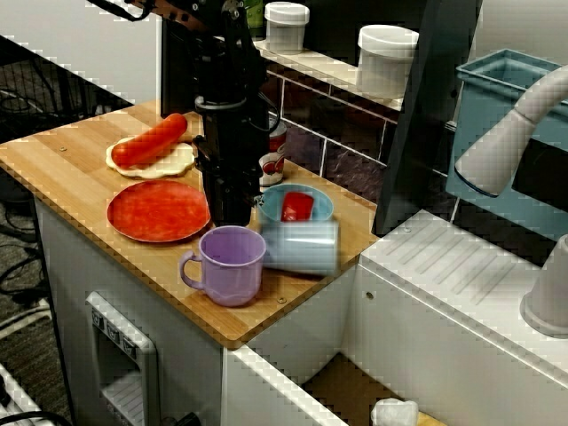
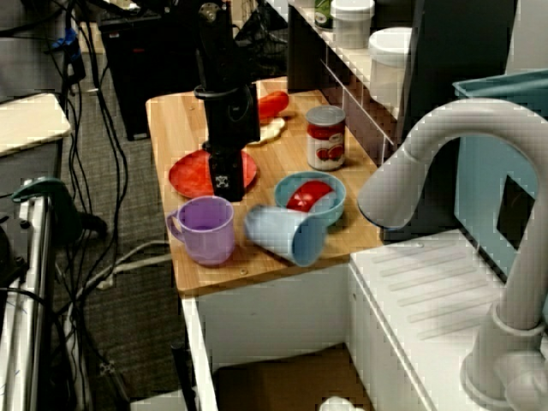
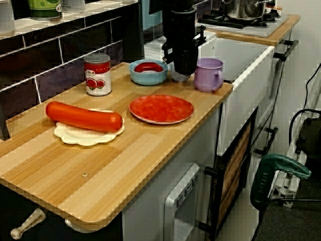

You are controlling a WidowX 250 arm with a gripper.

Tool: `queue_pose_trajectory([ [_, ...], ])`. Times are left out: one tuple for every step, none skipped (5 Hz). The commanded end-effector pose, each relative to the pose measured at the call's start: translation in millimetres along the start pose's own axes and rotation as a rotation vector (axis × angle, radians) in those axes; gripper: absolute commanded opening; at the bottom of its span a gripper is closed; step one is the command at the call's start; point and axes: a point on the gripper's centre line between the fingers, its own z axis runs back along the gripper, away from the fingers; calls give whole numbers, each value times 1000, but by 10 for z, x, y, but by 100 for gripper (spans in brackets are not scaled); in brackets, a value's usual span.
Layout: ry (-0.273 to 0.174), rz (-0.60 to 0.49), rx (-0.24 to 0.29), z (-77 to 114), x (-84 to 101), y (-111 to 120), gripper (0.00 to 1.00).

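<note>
Purple mug [image 1: 226, 264]: set upright close to the table [image 1: 62, 151] corner beside the sink, with its handle turned toward the open edge. Nothing is seen inside it.
Light-blue cup [image 1: 302, 246]: laid on its side just beside the purple mug, with its mouth turned toward the sink edge.
Gripper [image 1: 228, 213]: pointed straight down and held low, just behind the purple mug, between the red plate and the blue bowl. The tips are hidden by the mug in the view from the sink side and are dark in the other views. The gripper is closed. Nothing is seen held.
Red plate [image 1: 158, 211]: laid flat and bare near the open edge. The gripper is positioned at the plate's rim on the bowl side.
Blue bowl [image 1: 321, 202]: placed just behind the light-blue cup, with a red item [image 1: 297, 207] lying in it.
Can [image 2: 325, 137]: stood upright near the wall edge.
Sausage [image 1: 149, 140]: laid across a cream disc [image 1: 169, 162] toward the far end.
Progress: judged early. Every thing rests on the table and none is raised. Contact between the gripper and any thing is not confirmed.
</note>
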Motion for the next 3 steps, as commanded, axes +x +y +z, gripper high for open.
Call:
queue_pose_trajectory([
  [-30,-6,-1,159,-30,92,0],
  [-27,-1,-2,179,-42,133,0],
  [-35,5,0,260,-31,185,0],
])
